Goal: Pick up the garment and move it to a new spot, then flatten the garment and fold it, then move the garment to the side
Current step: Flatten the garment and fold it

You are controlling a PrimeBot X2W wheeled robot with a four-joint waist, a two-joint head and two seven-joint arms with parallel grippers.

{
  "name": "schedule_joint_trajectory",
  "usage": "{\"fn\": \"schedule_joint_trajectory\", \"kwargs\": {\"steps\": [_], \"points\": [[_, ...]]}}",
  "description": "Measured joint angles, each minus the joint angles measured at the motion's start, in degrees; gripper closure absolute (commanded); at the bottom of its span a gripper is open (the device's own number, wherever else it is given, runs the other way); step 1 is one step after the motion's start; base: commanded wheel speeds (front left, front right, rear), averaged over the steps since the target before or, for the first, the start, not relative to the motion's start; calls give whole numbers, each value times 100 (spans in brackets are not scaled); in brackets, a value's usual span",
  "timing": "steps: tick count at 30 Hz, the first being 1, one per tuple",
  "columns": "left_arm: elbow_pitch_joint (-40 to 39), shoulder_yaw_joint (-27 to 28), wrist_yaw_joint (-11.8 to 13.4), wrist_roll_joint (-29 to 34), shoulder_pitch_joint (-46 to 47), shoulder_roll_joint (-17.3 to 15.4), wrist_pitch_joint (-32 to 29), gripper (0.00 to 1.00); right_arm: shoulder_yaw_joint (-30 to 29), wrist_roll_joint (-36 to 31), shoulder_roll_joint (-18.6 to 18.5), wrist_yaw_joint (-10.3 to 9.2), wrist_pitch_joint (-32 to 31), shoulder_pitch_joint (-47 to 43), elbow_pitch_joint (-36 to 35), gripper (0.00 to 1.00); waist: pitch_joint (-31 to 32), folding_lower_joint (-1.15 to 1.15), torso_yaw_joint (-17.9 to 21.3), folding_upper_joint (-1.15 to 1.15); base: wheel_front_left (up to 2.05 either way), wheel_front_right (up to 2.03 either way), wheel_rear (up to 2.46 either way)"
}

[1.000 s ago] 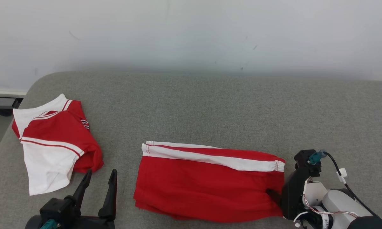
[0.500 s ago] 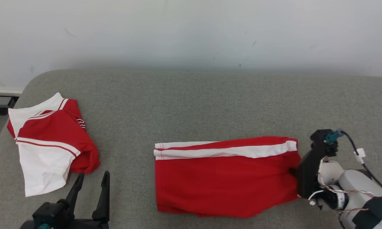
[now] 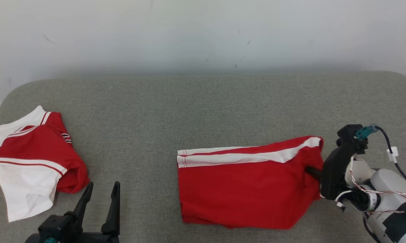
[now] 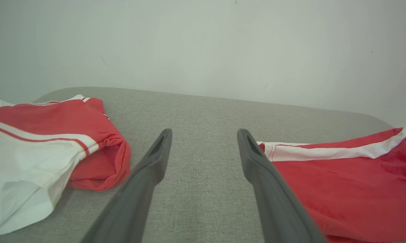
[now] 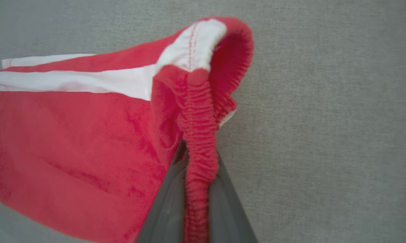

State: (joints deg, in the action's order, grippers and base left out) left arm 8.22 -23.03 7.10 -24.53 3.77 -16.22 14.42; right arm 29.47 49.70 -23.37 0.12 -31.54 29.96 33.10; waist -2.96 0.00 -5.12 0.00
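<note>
The garment is a pair of red shorts with a white side stripe, lying folded on the grey cushion, right of centre. My right gripper is shut on its elastic waistband at the right end, and that end is lifted and bunched. In the right wrist view both fingers pinch the gathered red band. My left gripper stands open at the lower left with nothing between its fingers, apart from the garment, which lies to its right.
A red and white shirt lies crumpled at the cushion's left end, just left of my left gripper. The grey cushion runs back to a pale wall. Bare cushion lies between the two garments and right of the shorts.
My right gripper has shut on the waistband and dragged the shorts to the right, away from the shirt, lifting that end. The head view has shifted too. The left gripper stays open.
</note>
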Motion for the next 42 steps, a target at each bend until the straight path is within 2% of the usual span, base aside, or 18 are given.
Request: {"fn": "schedule_joint_trajectory", "kwargs": {"steps": [4, 6, 13, 17, 30, 35, 42], "points": [[43, -35, -1, 14, 4, 30, 0, 0, -114, 591, 331, 342, -257, 2, -337, 100, -5, 0, 67, 0, 0, 0, 0], [101, -54, -5, 51, 10, 70, 0, 0, -133, 779, 394, 443, -404, 4, -454, 100, 17, 0, 75, 0, 0, 0, 0], [233, -162, -14, 51, 16, 151, 0, 0, -253, 1378, 588, 476, -842, 5, -850, 100, 122, 0, 43, 0, 0, 0, 0], [271, -181, -62, 49, 24, 181, 0, 0, -250, 1477, 656, 469, -1032, 5, -976, 100, 150, 0, -32, 0, 0, 0, 0], [444, -303, -158, 49, 191, 338, -1, 0, -177, 1519, 918, 37, -1343, 160, -1023, 100, 116, 0, -416, 0, 0, 0, 0], [567, -354, -188, 48, 269, 379, -1, 0, -160, 1527, 1039, -164, -1443, 260, -823, 100, 93, 0, -574, 0, 0, 0, 0], [675, -388, -214, 48, 342, 479, -1, 0, -113, 1527, 1102, -314, -1493, 272, -659, 100, 87, 0, -783, 0, 0, 0, 0]]}}
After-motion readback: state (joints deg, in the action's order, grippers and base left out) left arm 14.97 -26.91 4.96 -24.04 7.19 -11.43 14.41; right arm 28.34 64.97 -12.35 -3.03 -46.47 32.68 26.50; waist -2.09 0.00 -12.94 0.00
